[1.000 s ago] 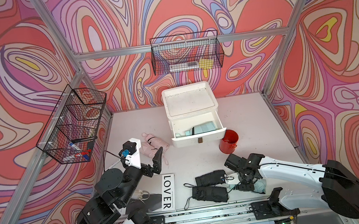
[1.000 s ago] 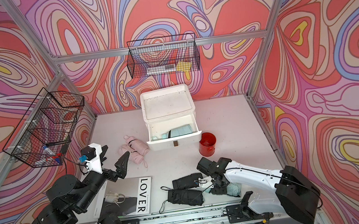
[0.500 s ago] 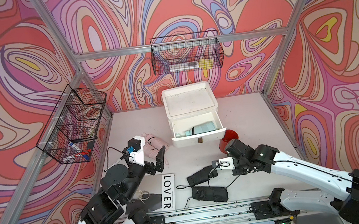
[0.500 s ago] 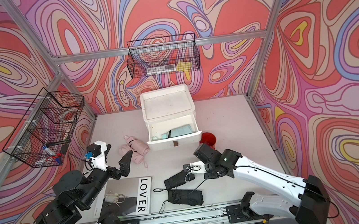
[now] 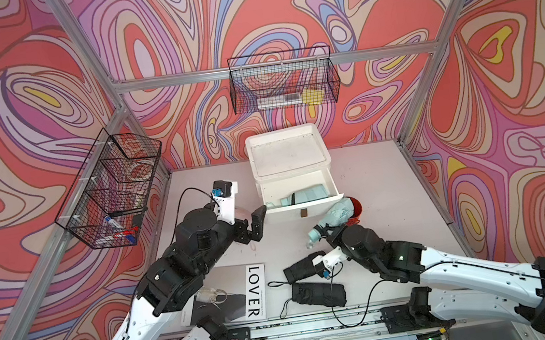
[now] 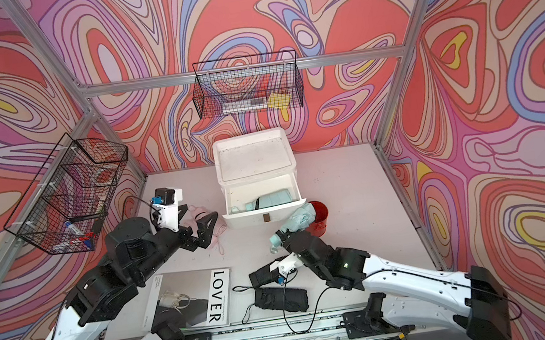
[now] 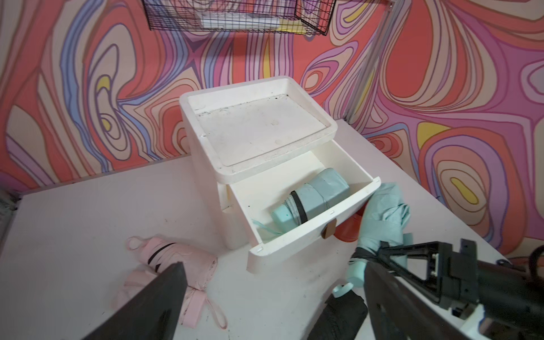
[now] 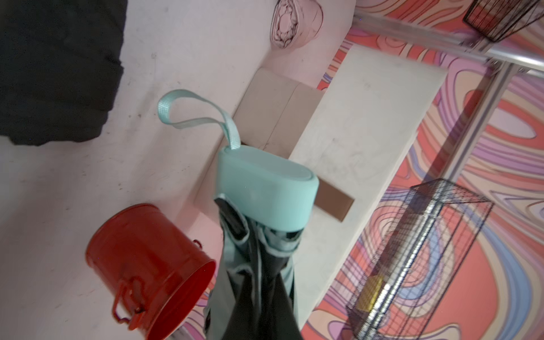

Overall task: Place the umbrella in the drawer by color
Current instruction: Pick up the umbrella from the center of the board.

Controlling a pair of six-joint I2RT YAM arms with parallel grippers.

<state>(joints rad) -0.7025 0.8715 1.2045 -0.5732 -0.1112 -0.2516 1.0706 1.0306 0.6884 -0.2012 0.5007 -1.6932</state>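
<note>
- While the right gripper (image 5: pixel 325 234) is clamped tight on the teal umbrella (image 5: pixel 339 213) just above its handle, that umbrella hangs in the air at the drawer's (image 5: pixel 291 211) front right corner, canopy end leading.
- The drawer stands open with a second teal umbrella (image 5: pixel 304 196) lying inside, so the colour match looks right.
- Doing this well likely means lifting the loose canopy over the front wall, laying it beside the stored one, and letting go only once it is inside.
- A red bucket (image 5: pixel 357 207) sits just beneath; the canopy should stay clear of it.
- The left gripper (image 6: pixel 198 220) is spread wide and empty above the pink umbrellas (image 7: pixel 176 259), apart from the path.
</note>
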